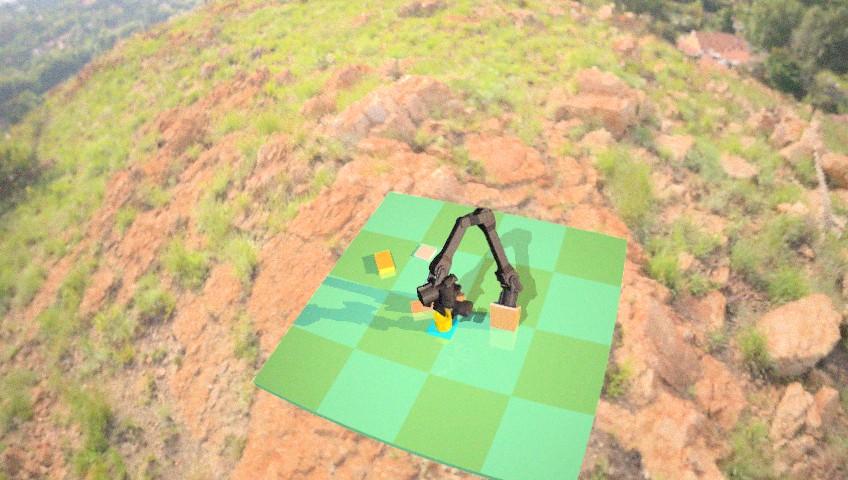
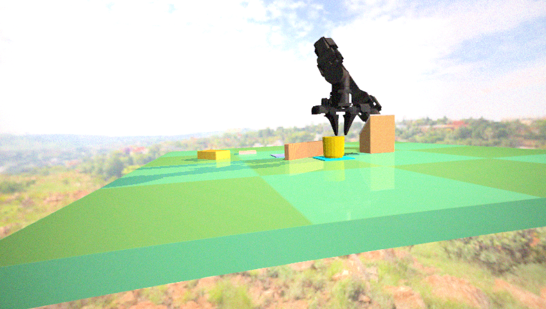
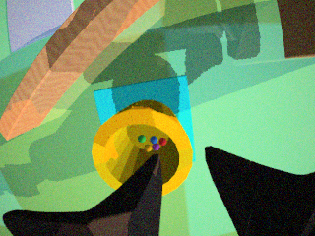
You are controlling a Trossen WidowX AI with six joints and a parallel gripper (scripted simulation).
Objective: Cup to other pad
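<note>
The yellow cup (image 1: 442, 321) (image 2: 333, 147) (image 3: 125, 151) stands upright on the cyan pad (image 1: 436, 334) (image 2: 345, 158) (image 3: 172, 94). Small coloured marbles (image 3: 153, 142) lie inside it at the bottom. My gripper (image 1: 445, 306) (image 2: 339, 131) (image 3: 183, 156) is open and hangs just above the cup's rim; its fingertips are clear of the cup and hold nothing. A lavender pad (image 2: 276, 155) (image 3: 38, 0) lies beyond a long orange block (image 1: 419, 306) (image 2: 303, 150) (image 3: 86, 53), which lies between the two pads.
A tall orange block (image 1: 504, 316) (image 2: 377, 134) stands close to the right of the cup. A yellow block (image 1: 385, 262) (image 2: 214, 154) and a small beige tile (image 1: 424, 252) (image 2: 246, 152) lie farther off. The green checkered board (image 1: 368, 392) (image 2: 230, 214) ends in open edges.
</note>
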